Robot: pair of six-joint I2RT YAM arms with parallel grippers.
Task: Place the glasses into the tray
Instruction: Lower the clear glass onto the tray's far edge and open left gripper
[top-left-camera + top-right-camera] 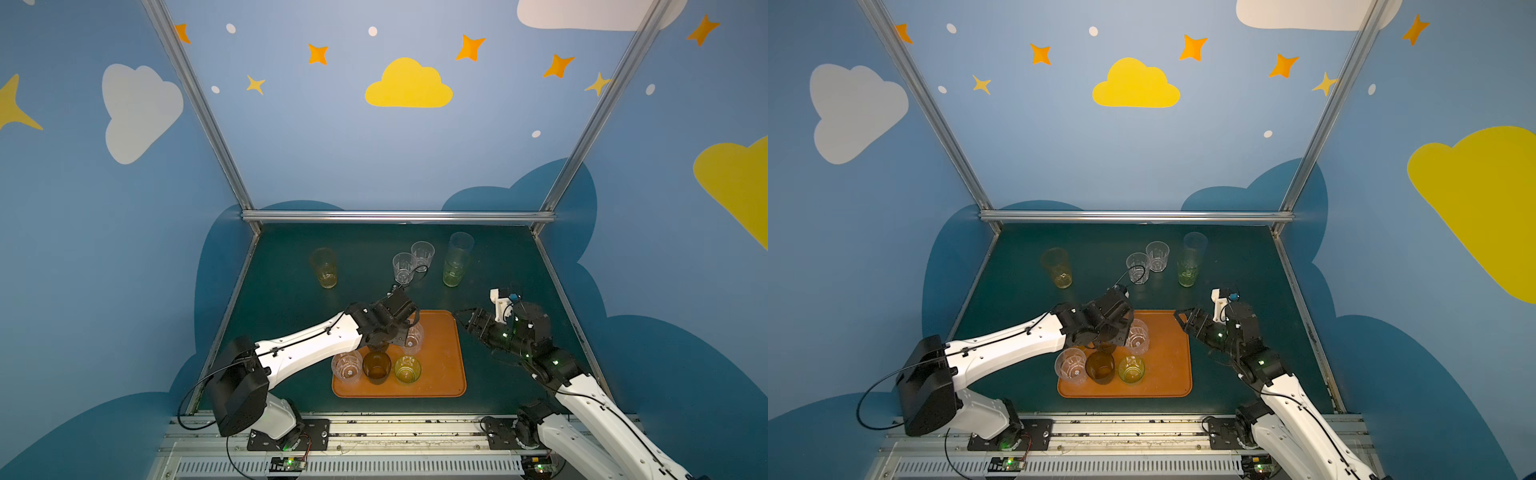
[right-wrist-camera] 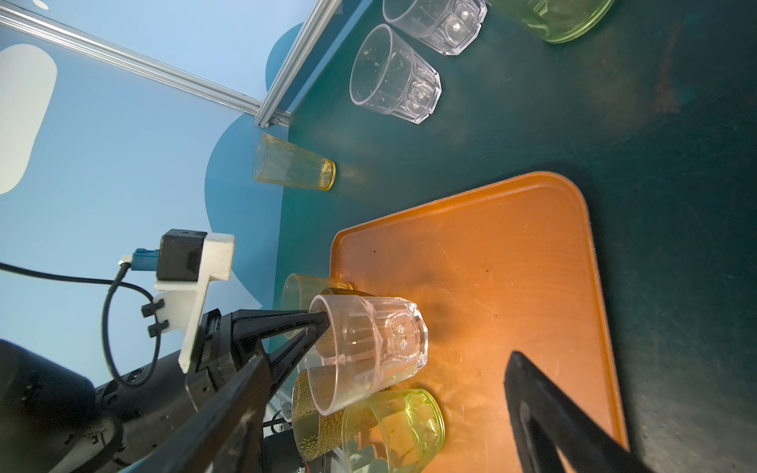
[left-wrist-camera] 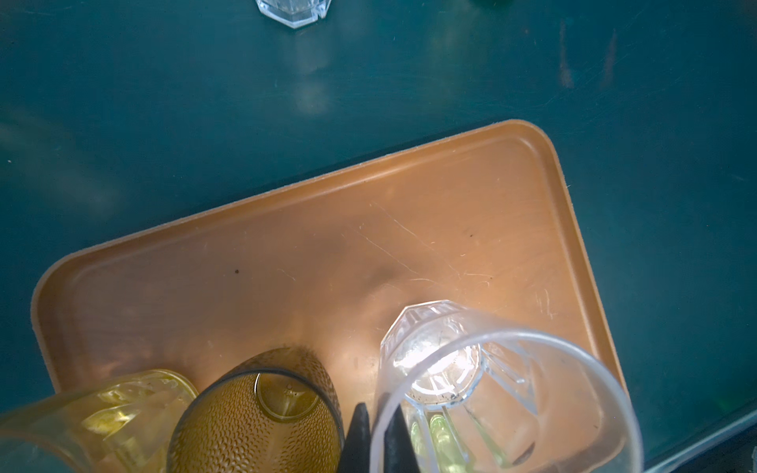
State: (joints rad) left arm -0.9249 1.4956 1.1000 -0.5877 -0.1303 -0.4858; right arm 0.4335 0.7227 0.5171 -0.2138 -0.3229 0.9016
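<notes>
Sky-blue walls (image 1: 332, 145) fill the upper frame, a yellow cloud (image 1: 408, 85) at top centre, a white cloud (image 1: 139, 110) at upper left, orange stars (image 1: 470, 48) scattered between. Aluminium posts (image 1: 199, 108) slant down to a crossbar (image 1: 395, 216). Below it lies the dark green counter (image 1: 291, 299), evenly lit, with a metal rail (image 1: 395, 432) along the bottom edge.

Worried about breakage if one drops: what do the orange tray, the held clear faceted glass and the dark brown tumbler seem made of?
Tray: likely plastic, matte orange-brown, fine pale scratches. Clear faceted glass: glossy and transparent; glass or hard plastic, the look leaves it open. Dark brown tumbler: translucent, dimpled all over, glossy; probably moulded plastic, possibly glass.
</notes>
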